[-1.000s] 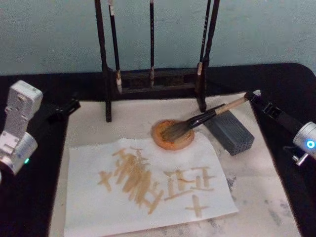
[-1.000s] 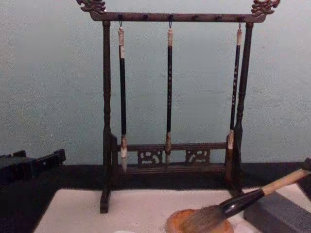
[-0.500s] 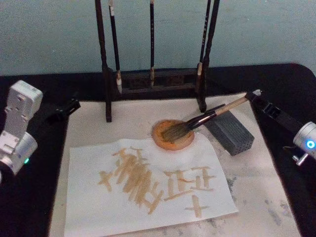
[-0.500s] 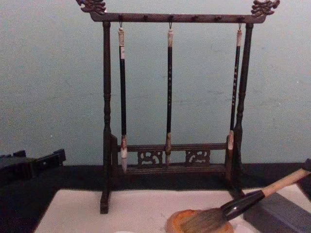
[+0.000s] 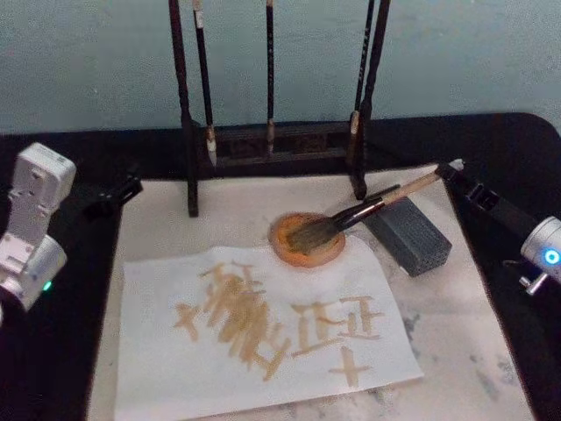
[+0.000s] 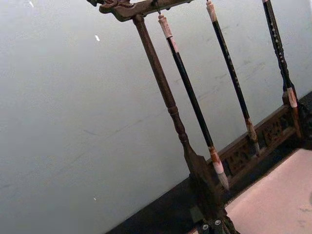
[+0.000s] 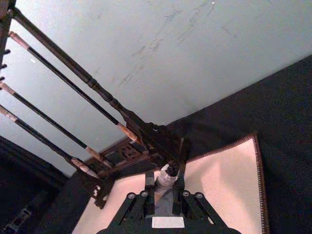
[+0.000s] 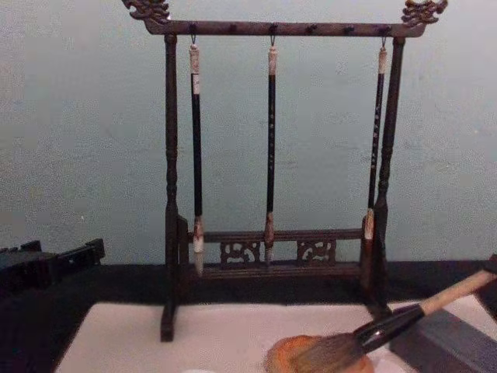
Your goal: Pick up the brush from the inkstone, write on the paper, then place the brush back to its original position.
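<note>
The brush [image 5: 351, 215] lies slanted, its bushy tuft resting in the round orange inkstone [image 5: 285, 248] and its tan handle passing over a grey block [image 5: 408, 235]. My right gripper [image 5: 451, 168] is shut on the handle's far end; in the right wrist view its fingers [image 7: 146, 191] clamp the pale handle tip. The chest view shows the brush [image 8: 388, 326] dipping into the inkstone [image 8: 281, 353]. The paper [image 5: 166, 351] lies in front of the inkstone, covered with tan strokes. My left gripper [image 5: 118, 191] hovers at the mat's far left corner, away from everything.
A dark wooden stand [image 5: 272, 145] with three slim hanging brushes [image 8: 271, 148] rises just behind the inkstone. An off-white felt mat [image 5: 465, 342] lies under the paper on a black tabletop [image 5: 508, 149]. A pale teal wall closes the back.
Almost nothing: the tuft has settled slightly lower into the inkstone, with the right gripper still on the handle. The left arm has not moved.
</note>
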Robot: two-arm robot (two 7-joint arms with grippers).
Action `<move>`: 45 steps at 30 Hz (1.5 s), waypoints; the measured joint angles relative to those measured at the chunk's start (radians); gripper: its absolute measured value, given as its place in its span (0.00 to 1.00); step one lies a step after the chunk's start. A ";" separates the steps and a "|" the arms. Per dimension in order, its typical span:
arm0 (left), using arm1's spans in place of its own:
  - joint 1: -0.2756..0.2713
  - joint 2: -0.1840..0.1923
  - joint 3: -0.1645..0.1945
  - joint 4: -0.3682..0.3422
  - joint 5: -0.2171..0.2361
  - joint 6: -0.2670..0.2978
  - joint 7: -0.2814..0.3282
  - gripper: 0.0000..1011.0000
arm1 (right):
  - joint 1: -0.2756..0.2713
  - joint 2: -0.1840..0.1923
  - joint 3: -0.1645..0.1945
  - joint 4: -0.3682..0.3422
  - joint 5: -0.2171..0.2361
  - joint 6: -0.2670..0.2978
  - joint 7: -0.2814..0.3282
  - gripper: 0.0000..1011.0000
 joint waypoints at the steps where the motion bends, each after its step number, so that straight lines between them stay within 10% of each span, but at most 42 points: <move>1: 0.000 0.000 0.000 0.000 0.000 0.000 0.000 0.99 | 0.000 0.000 0.001 0.003 0.006 0.001 0.004 0.22; 25: 0.000 0.000 0.000 0.000 0.000 0.000 0.000 0.99 | -0.049 0.064 0.022 -0.101 0.127 -0.020 0.060 0.17; 45: 0.000 0.000 0.000 0.000 0.000 0.000 0.000 0.99 | -0.182 0.191 -0.004 -0.441 -0.001 -0.170 0.026 0.17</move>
